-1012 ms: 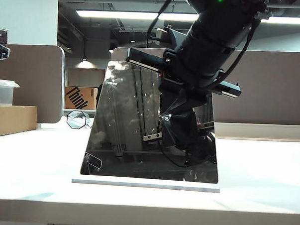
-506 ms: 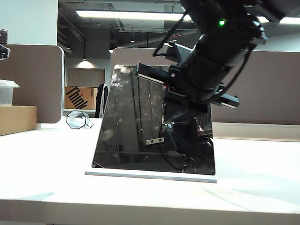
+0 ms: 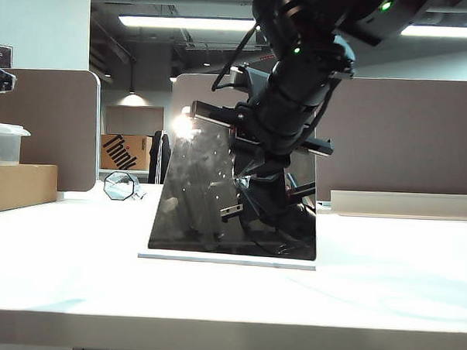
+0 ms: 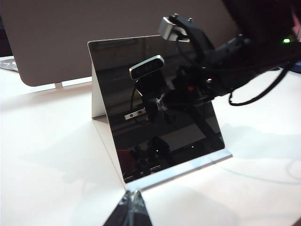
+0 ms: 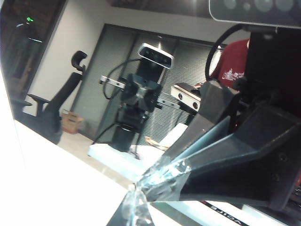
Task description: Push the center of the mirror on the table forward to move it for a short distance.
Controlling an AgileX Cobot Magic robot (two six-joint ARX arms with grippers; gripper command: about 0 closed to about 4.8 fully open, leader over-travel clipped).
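Mirror (image 3: 217,197) at frame centre on counter (image 3: 383,290): rigid, light, breakable, slides readily. Right end effector (image 5: 141,190) clenched, tips against glass centre; left end effector (image 4: 131,209) clenched nearby.

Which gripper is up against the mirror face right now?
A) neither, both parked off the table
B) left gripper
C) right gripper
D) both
C: the right wrist view shows the right gripper with its tips meeting their own reflection on the mirror, and in the exterior view that arm comes down onto its face; the left gripper sits back from the mirror over the table, only its tip in view.
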